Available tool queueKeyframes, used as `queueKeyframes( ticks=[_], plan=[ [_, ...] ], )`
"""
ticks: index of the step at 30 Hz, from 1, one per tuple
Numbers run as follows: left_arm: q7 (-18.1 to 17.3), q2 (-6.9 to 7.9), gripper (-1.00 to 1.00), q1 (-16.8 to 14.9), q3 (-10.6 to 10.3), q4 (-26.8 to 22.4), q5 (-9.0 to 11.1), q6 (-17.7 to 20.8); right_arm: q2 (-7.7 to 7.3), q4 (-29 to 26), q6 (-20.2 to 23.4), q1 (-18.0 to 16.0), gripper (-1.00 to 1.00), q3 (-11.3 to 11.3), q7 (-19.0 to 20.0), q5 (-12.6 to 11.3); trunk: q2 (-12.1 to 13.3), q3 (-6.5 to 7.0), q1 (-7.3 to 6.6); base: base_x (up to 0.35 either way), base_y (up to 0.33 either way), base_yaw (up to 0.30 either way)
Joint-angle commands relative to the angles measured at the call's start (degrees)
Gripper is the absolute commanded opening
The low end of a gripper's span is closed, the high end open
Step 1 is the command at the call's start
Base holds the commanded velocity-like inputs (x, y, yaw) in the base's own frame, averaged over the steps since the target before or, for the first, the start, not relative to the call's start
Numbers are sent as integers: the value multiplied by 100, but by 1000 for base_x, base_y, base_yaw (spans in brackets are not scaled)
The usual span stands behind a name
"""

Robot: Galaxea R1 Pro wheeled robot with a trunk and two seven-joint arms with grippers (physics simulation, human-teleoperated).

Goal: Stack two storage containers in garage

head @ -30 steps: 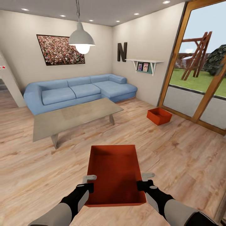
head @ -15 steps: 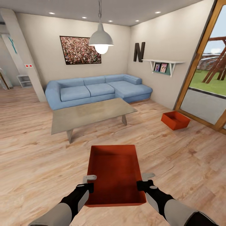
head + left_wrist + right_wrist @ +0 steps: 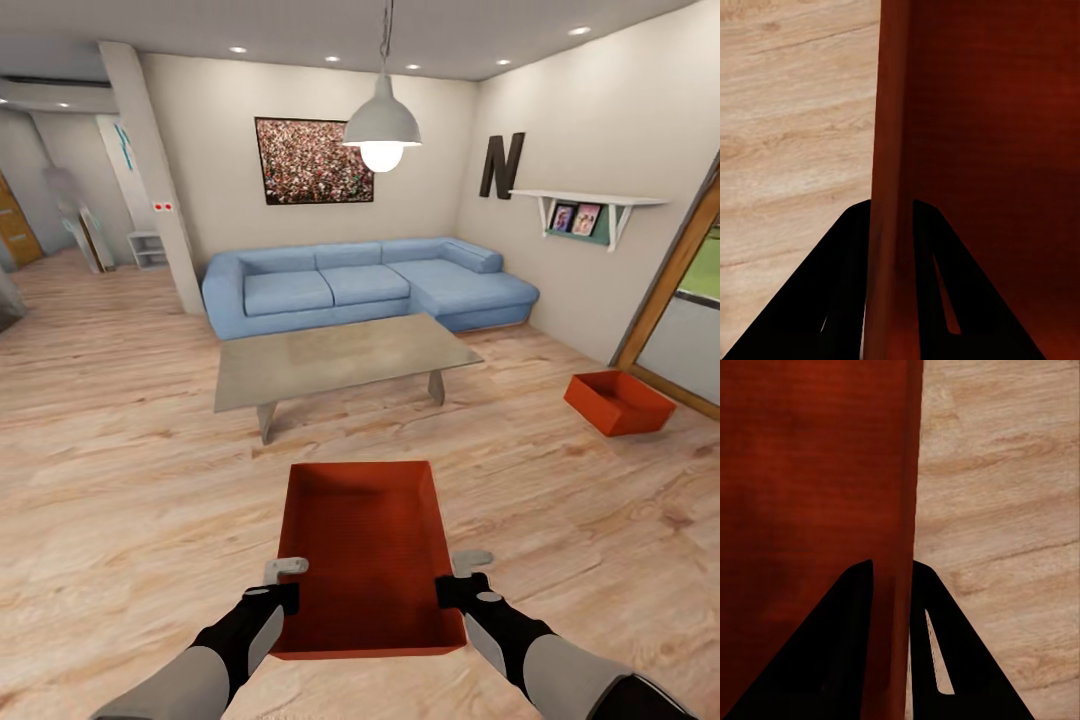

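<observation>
I carry one storage container [image 3: 368,555] in front of me, held by both long walls: my left tool [image 3: 283,582] is clamped on its left wall [image 3: 886,225] and my right tool [image 3: 458,575] on its right wall [image 3: 898,585], a finger on either side of each. The second container [image 3: 618,401] sits on the wood floor [image 3: 120,480] at the far right, near the glass door [image 3: 672,305]. I am in the living room, with the sofa [image 3: 360,285] beyond the low bench [image 3: 340,362]. By my reckoning the task is barely begun: nothing has reached the garage, and both carrying trips and the stacking remain.
</observation>
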Motion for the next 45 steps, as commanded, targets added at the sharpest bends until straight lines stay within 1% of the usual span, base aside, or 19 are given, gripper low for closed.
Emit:
queueKeyframes(
  ticks=[1,45],
  plan=[
    [51,99,-100,2,-30,-4,-55,45,-1,3,-31,-8,-100,-94,-79,-5,-4,-6,0,0,0,300],
    [51,95,-100,2,-28,-4,-48,54,-7,3,-31,-8,-100,-94,-78,-5,-4,-6,0,0,0,300]
  ],
)
